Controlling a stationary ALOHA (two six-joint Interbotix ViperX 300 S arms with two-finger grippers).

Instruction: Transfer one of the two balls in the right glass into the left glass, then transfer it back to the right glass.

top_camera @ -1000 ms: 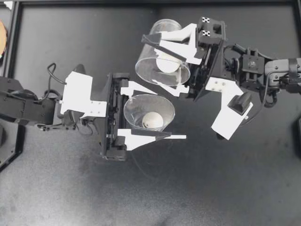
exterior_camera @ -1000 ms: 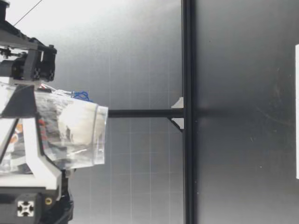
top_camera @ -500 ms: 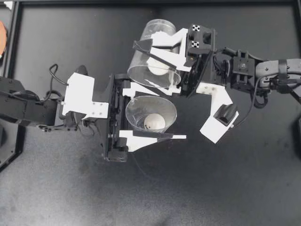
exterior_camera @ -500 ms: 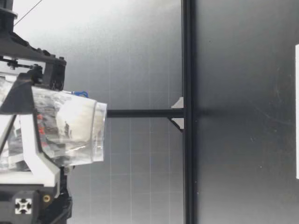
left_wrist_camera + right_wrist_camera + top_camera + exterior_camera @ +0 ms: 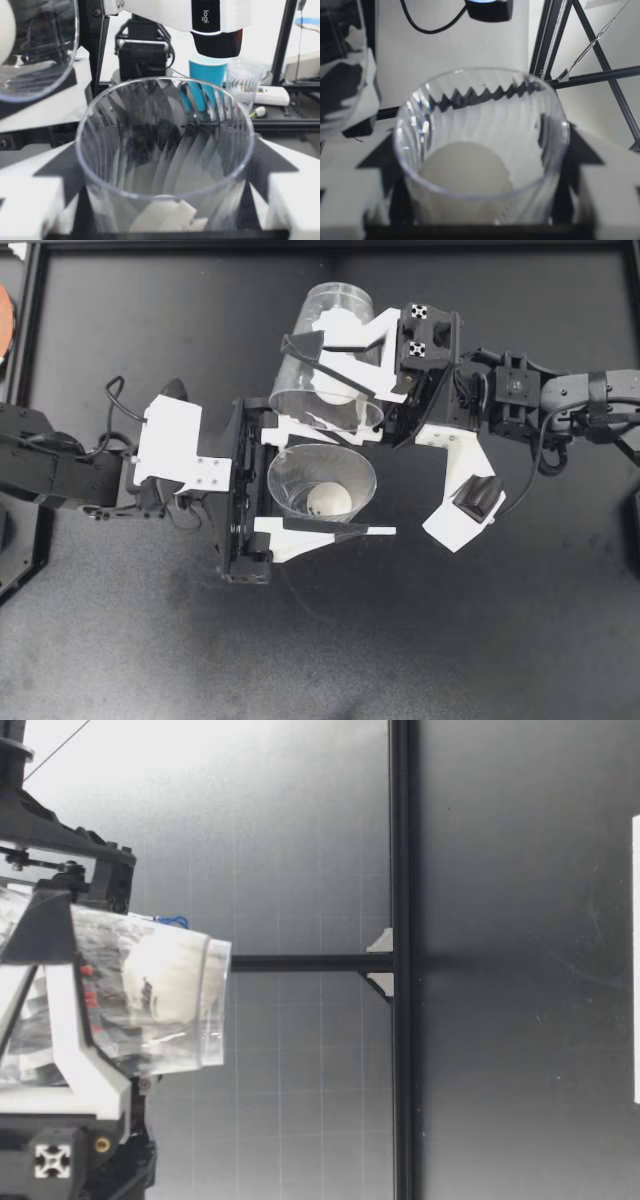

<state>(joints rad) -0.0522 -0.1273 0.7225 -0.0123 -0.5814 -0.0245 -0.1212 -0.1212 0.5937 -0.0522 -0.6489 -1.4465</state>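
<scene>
My left gripper (image 5: 360, 483) is shut on the left glass (image 5: 320, 483), a clear ribbed tumbler held mouth up with one white ball (image 5: 328, 502) at its bottom. My right gripper (image 5: 290, 380) is shut on the right glass (image 5: 325, 355), held tilted just behind it, the two rims nearly touching. A white ball (image 5: 336, 390) lies inside it. The right wrist view shows that ball (image 5: 465, 170) low in its glass (image 5: 480, 105). In the left wrist view the left glass (image 5: 165, 150) sits between the fingers. In the low view a gripper holds a glass (image 5: 150, 990) with a ball (image 5: 165, 985) high above the table.
A black frame rail (image 5: 330, 246) borders the dark table at the back and left. An orange object (image 5: 4, 320) shows at the far left edge. Beyond the table stand a blue cup (image 5: 207, 75) and a clear cup (image 5: 243, 80). The table's front half is bare black surface (image 5: 400, 640).
My right gripper has carried its glass left and closer to the left glass, bringing the rims together. My left gripper has stayed almost still.
</scene>
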